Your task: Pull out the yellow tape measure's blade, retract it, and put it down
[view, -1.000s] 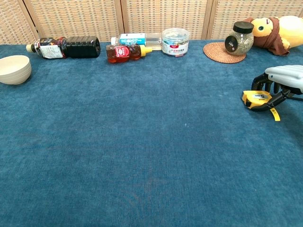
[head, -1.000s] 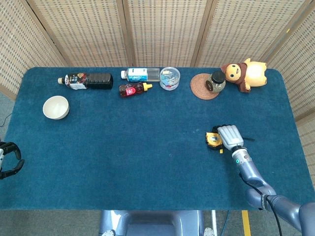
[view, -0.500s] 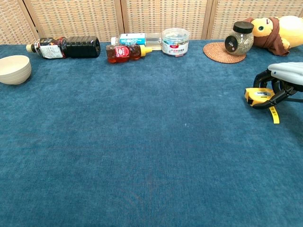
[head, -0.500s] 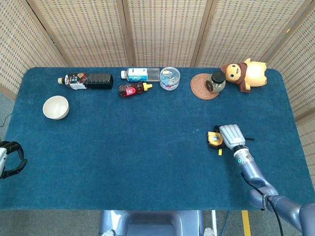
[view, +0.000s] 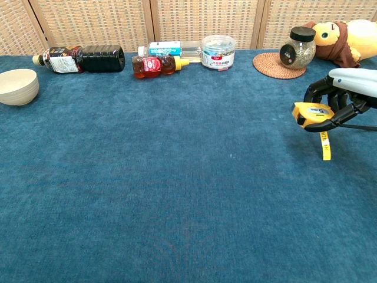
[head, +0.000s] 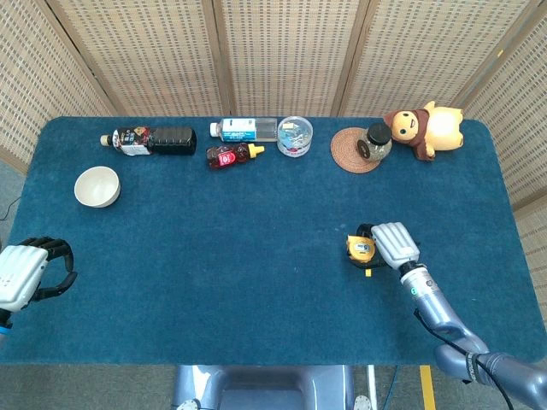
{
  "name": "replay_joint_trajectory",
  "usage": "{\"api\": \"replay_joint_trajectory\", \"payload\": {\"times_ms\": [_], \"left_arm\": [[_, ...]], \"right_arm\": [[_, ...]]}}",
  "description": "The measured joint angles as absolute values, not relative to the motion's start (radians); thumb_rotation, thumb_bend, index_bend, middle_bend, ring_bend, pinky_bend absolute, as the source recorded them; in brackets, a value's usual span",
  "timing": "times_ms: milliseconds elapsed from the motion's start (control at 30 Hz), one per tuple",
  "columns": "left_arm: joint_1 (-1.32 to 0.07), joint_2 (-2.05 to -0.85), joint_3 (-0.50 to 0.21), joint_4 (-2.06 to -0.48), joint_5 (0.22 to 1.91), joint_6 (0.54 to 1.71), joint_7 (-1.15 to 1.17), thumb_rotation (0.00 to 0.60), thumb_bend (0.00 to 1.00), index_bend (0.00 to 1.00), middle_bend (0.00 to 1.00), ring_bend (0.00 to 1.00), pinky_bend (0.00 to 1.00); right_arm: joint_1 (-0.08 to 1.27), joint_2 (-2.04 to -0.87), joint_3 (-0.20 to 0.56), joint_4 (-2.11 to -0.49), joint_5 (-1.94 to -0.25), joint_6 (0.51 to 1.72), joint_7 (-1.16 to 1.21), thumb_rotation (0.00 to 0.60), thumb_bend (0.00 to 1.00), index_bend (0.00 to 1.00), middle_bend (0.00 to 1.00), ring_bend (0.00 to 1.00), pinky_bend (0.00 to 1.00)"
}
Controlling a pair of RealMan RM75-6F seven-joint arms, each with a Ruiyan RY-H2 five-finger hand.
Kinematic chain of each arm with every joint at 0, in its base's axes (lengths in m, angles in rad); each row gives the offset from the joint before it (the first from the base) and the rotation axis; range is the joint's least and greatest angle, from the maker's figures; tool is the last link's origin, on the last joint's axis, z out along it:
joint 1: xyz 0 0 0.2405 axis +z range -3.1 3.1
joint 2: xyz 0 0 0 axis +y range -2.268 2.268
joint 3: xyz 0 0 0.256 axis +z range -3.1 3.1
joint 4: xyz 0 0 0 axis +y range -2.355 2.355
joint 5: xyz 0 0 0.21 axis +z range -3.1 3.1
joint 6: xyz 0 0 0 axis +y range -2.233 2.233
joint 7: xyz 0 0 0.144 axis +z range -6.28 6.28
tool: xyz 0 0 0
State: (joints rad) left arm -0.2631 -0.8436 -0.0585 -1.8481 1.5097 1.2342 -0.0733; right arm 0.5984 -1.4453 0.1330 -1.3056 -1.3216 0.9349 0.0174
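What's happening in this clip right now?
The right hand holds the yellow tape measure above the blue table, with a short piece of blade hanging from the case. The left hand sits at the table's near left edge, fingers curled, holding nothing. The blade is barely pulled out.

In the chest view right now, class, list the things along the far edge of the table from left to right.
Bowl → dark bottle → red honey bottle → clear round tub → woven coaster → jar → plush toy.
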Motion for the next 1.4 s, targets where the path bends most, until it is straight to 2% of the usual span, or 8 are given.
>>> {"api": "replay_joint_trajectory", "payload": {"times_ms": [333, 600, 767, 967, 1167, 1267, 1400], "left_arm": [[-0.415, -0.832, -0.101, -1.879, 1.500, 1.032, -0.180, 0.600, 0.32, 0.59, 0.48, 0.37, 0.43], [-0.595, -0.856, -0.148, -1.881, 1.472, 0.804, -0.325, 0.600, 0.32, 0.59, 0.48, 0.40, 0.49], [-0.711, -0.903, -0.187, -1.854, 1.437, 0.681, -0.399, 0.600, 0.32, 0.59, 0.53, 0.48, 0.60], [-0.813, -0.960, -0.222, -1.819, 1.406, 0.582, -0.435, 0.600, 0.32, 0.59, 0.70, 0.69, 0.78], [-0.926, -1.014, -0.247, -1.783, 1.369, 0.483, -0.417, 0.600, 0.32, 0.58, 0.86, 0.87, 0.90], [-0.977, -1.035, -0.255, -1.770, 1.339, 0.441, -0.388, 0.596, 0.33, 0.57, 0.91, 0.92, 0.93], [-1.029, -1.058, -0.262, -1.759, 1.290, 0.397, -0.364, 0.579, 0.33, 0.57, 0.93, 0.93, 0.94]], "right_arm": [[0.569, -1.365, 0.131, -1.525, -1.344, 1.012, -0.039, 0.403, 0.26, 0.56, 0.59, 0.60, 0.55], [0.556, -1.343, 0.123, -1.635, -1.359, 1.048, -0.097, 0.404, 0.26, 0.56, 0.59, 0.60, 0.55], [0.549, -1.338, 0.115, -1.683, -1.365, 1.065, -0.130, 0.401, 0.26, 0.56, 0.59, 0.61, 0.56], [0.545, -1.339, 0.106, -1.722, -1.375, 1.076, -0.161, 0.400, 0.26, 0.56, 0.59, 0.61, 0.57], [0.542, -1.342, 0.100, -1.758, -1.378, 1.088, -0.199, 0.403, 0.26, 0.56, 0.59, 0.62, 0.58], [0.541, -1.345, 0.098, -1.769, -1.379, 1.091, -0.211, 0.406, 0.26, 0.56, 0.59, 0.63, 0.58], [0.541, -1.349, 0.096, -1.777, -1.380, 1.093, -0.220, 0.403, 0.26, 0.56, 0.60, 0.63, 0.58]]}}
